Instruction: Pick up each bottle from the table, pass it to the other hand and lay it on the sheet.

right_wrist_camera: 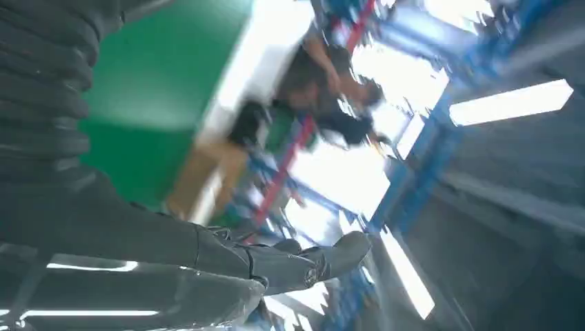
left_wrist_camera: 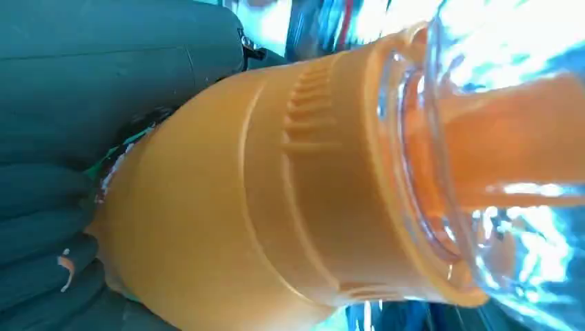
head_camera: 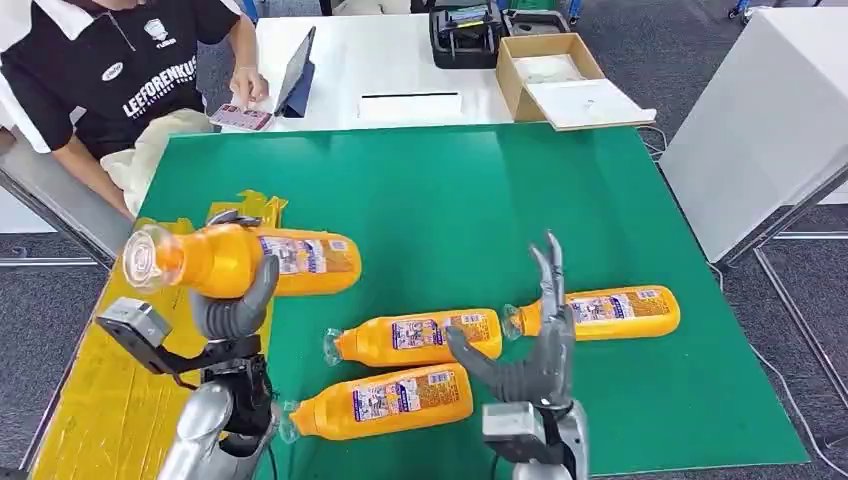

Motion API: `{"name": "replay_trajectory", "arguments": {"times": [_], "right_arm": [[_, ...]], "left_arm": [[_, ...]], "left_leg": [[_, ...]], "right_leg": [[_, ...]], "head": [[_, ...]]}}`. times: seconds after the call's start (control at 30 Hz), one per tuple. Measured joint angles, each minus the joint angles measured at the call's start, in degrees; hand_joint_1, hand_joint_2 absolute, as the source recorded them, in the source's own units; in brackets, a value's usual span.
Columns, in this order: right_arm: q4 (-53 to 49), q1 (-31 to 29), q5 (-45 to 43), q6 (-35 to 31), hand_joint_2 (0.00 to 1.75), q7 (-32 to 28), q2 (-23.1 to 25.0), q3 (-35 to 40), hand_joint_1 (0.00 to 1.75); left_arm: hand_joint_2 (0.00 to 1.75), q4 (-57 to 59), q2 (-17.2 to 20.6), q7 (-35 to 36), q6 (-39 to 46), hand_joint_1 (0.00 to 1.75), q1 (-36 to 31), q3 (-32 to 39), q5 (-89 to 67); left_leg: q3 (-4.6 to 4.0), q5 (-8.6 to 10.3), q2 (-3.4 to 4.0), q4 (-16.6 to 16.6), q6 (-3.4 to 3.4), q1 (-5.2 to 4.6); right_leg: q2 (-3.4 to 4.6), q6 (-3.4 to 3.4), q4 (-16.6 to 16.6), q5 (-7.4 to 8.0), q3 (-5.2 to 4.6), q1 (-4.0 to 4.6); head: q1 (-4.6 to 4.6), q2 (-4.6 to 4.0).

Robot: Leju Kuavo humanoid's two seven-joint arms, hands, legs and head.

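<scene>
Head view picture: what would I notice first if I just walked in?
Probably the bright orange bottle that the robot's left hand holds up above the yellow sheet, at the left side of the green table. Next, three more orange bottles lie on the green near the front, and the right hand stands open beside them, fingers pointing up.

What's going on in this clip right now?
The left hand holds one orange bottle lifted over the yellow sheet. The right hand is open and raised, holding nothing. Three more bottles lie on the green table. A person sits at the far side.
</scene>
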Motion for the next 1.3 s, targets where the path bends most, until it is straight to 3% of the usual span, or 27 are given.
{"name": "replay_trajectory", "arguments": {"times": [0.13, 0.43, 0.47, 0.5, 0.57, 0.6, 0.63, 0.83, 0.9, 0.97, 1.03, 1.13, 1.2, 1.3], "right_arm": [[-5.2, 3.8, 10.6, -0.9, 1.75, 0.4, -1.1, -3.2, 0.00], [-6.3, 4.5, 14.0, -0.9, 1.75, 0.7, -1.0, -4.4, 0.00], [-9.3, 7.0, 21.0, -0.9, 1.75, 0.8, -0.9, -9.5, 0.00], [-10.0, 7.7, 21.8, -0.9, 1.75, 0.8, -0.8, -10.7, 0.00], [-13.3, 11.6, 25.5, -0.9, 1.75, 2.5, -0.2, -19.5, 0.00], [-14.0, 12.2, 26.8, -0.9, 1.75, 5.2, -0.3, -21.8, 0.00], [-14.9, 13.8, 28.2, -0.9, 1.75, 8.5, -0.9, -23.8, 0.00], [-15.5, 14.8, 29.4, -1.0, 1.75, 8.8, -1.0, -24.8, 0.00], [-16.2, 15.3, 31.9, -1.0, 1.75, 7.2, 0.3, -26.2, 0.00], [-16.5, 15.4, 33.5, -1.0, 1.75, 6.2, 1.9, -27.4, 0.00], [-16.9, 15.5, 34.3, -1.0, 1.75, 5.4, 3.0, -28.1, 0.00], [-17.1, 15.5, 34.8, -1.0, 1.75, 4.9, 4.4, -29.0, 0.00], [-17.1, 16.0, 35.5, -1.0, 1.75, 5.9, 4.9, -29.1, 0.00], [-17.1, 16.3, 35.9, -1.0, 1.75, 6.7, 5.6, -29.5, 0.00]], "left_arm": [[1.75, -0.8, 0.3, -2.3, 14.5, 1.75, 0.9, 1.6, -18.4], [1.75, -0.8, 0.4, -2.1, 17.6, 1.75, 1.0, 1.8, -23.2], [1.75, -0.5, 0.8, 0.0, 23.2, 1.75, 0.9, 3.2, -40.8], [1.75, -0.2, 0.8, 0.3, 23.4, 1.75, 0.9, 3.7, -45.0], [1.75, 1.2, -1.5, 1.9, 23.7, 1.75, 0.9, 11.3, -76.6], [1.75, 0.5, -2.5, 5.8, 23.8, 1.75, 0.9, 15.1, -89.1], [1.75, 0.1, 1.0, 19.6, 23.9, 1.75, 1.5, 15.7, -96.2], [1.75, 0.1, 4.7, 23.0, 23.9, 1.75, 1.9, 15.5, -96.9], [1.75, 3.2, 12.9, 35.4, 23.3, 1.75, -0.7, 11.3, -96.9], [1.75, 7.3, 19.8, 56.7, 21.3, 1.75, -5.6, 3.2, -97.0], [1.75, 10.9, 23.3, 73.3, 18.9, 1.75, -9.9, -7.9, -96.9], [1.75, 16.4, 26.9, 71.9, 16.2, 1.75, -11.6, -22.6, -97.1], [1.75, 19.1, 27.5, 69.9, 15.8, 1.75, -11.9, -25.6, -97.0], [1.75, 23.0, 28.0, 68.5, 15.3, 1.75, -13.2, -28.0, -96.9]], "left_leg": [[-0.01, -0.04, -0.02, 0.0, 0.00, 0.00], [-0.01, -0.04, -0.03, 0.0, 0.00, 0.00], [-0.01, -0.04, -0.04, 0.0, 0.00, 0.01], [0.00, -0.04, -0.04, 0.0, 0.00, 0.01], [0.03, 0.00, 0.00, 0.0, -0.01, 0.00], [0.04, 0.01, 0.00, 0.0, -0.01, -0.02], [0.05, 0.01, 0.02, 0.0, -0.01, 0.02], [0.05, 0.00, 0.04, 0.0, -0.04, 0.07], [0.06, 0.09, 0.07, 0.0, -0.17, 0.12], [0.04, 0.07, 0.06, 0.0, -0.19, 0.14], [0.02, 0.19, -0.11, 0.0, -0.17, 0.15], [0.05, 0.20, 0.04, -0.1, -0.34, 0.16], [0.03, 0.19, 0.38, 0.0, -0.34, 0.12], [0.02, 0.18, 0.29, 0.0, -0.32, 0.06]], "right_leg": [[-0.02, 0.00, 0.0, -0.02, -0.04, 0.00], [-0.03, 0.00, 0.0, -0.02, -0.04, 0.00], [-0.04, 0.00, 0.0, -0.02, -0.01, 0.01], [-0.04, 0.00, 0.0, -0.02, -0.01, 0.01], [0.00, -0.01, 0.0, 0.03, -0.01, 0.01], [0.00, -0.01, 0.0, 0.03, 0.00, 0.00], [0.00, -0.01, 0.0, 0.03, 0.00, 0.01], [0.02, -0.03, 0.0, 0.00, -0.04, 0.07], [0.03, -0.07, 0.0, 0.01, -0.39, 0.16], [0.02, -0.21, 0.0, 0.08, -0.82, 0.23], [-0.21, -0.21, 0.0, 0.08, -0.09, 0.30], [-0.03, -0.27, 0.1, 0.15, -0.03, 0.22], [0.33, -0.37, 0.1, 0.24, -0.11, 0.16], [0.29, -0.37, 0.0, 0.22, -0.17, 0.08]], "head": [[0.00, 0.00], [-0.02, 0.00], [-0.02, 0.00], [0.02, 0.00], [0.00, 0.00], [0.00, 0.00], [-0.07, 0.00], [0.02, 0.00], [0.00, 0.00], [-0.07, 0.00], [-0.07, 0.00], [0.15, 0.00], [0.15, 0.00], [0.15, 0.00]]}}
